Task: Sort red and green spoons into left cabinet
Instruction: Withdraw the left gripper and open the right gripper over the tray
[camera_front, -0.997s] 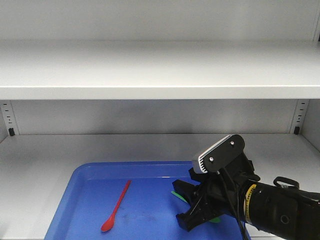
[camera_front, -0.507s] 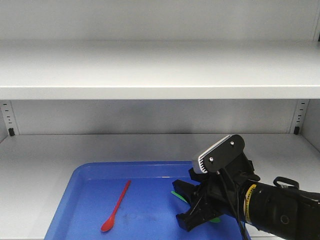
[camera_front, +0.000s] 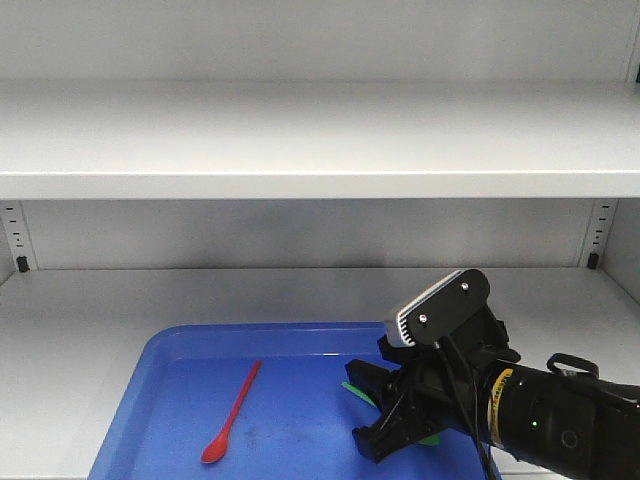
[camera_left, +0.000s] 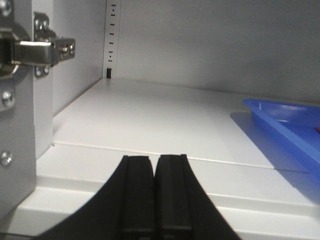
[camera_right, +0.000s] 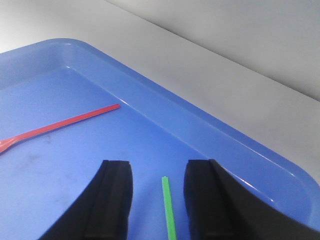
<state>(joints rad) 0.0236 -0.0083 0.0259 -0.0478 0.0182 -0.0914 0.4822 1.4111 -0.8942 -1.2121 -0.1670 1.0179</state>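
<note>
From the front, the right gripper (camera_front: 375, 410) is hanging low over the blue tray (camera_front: 160, 400) on the left cabinet's (camera_front: 300, 140) shelf, above the green spoon (camera_front: 231, 413). The left gripper (camera_left: 156, 195) is showing fingers pressed together, empty. The right wrist view is showing fingers spread around the green spoon's (camera_right: 168, 210) handle.

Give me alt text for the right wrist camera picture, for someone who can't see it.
The right gripper is open, its two black fingers straddling the thin handle of the green spoon, which lies in a blue tray. The red spoon lies flat further left in the same tray, which sits on a light grey-white cabinet shelf.
</note>
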